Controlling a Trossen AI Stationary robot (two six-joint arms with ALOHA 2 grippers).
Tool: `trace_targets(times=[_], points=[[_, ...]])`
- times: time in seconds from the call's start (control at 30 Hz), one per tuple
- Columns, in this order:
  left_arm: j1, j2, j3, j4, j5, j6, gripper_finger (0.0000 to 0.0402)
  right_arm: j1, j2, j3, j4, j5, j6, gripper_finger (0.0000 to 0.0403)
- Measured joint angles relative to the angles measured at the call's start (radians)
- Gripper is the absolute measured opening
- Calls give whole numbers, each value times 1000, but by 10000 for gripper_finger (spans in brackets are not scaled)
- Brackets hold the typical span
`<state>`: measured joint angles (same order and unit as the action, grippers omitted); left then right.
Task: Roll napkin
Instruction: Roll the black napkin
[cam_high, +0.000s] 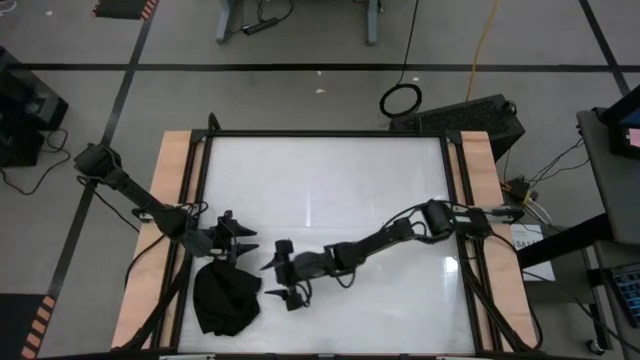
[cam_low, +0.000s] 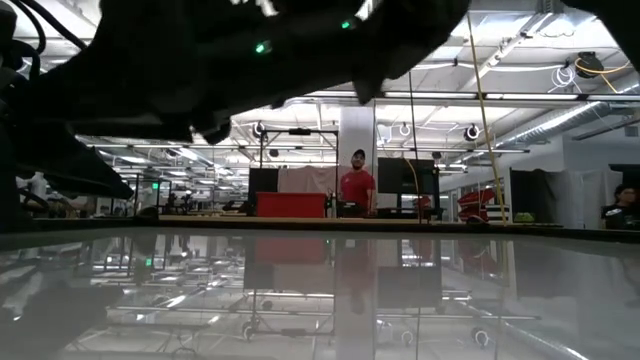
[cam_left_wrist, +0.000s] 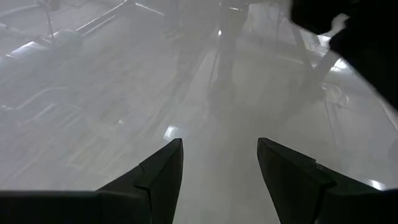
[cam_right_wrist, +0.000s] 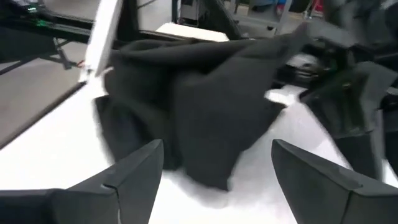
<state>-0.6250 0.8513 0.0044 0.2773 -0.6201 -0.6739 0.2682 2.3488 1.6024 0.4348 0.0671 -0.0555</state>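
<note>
Napkin (cam_high: 226, 300) lies bunched, long axis toward the table's near edge; my left gripper (cam_high: 243, 239) and right gripper (cam_high: 283, 273) gape empty beside it.

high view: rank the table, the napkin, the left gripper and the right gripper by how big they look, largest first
1. table, by far the largest.
2. napkin, a crumpled black heap at the table's near left corner.
3. left gripper and right gripper: both open, they look about alike, so I won't rank them.

Grey floor (cam_high: 300, 40) with black lines, bright ceiling lights (cam_low: 520, 60)
</note>
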Motion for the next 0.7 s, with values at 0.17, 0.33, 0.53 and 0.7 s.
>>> trace_targets(times=[0.17, 0.33, 0.53, 0.7], points=[[0, 0, 0, -3, 0, 0, 212, -50, 48, 89, -64, -84, 34, 290], [0, 0, 0, -8, 0, 0, 212, -68, 125, 181, -68, -172, 74, 290], [0, 0, 0, -9, 0, 0, 212, -64, 242, 322, -98, -174, 118, 289], [0, 0, 0, -11, 4, 0, 212, -53, 306, 419, -88, -173, 126, 258]])
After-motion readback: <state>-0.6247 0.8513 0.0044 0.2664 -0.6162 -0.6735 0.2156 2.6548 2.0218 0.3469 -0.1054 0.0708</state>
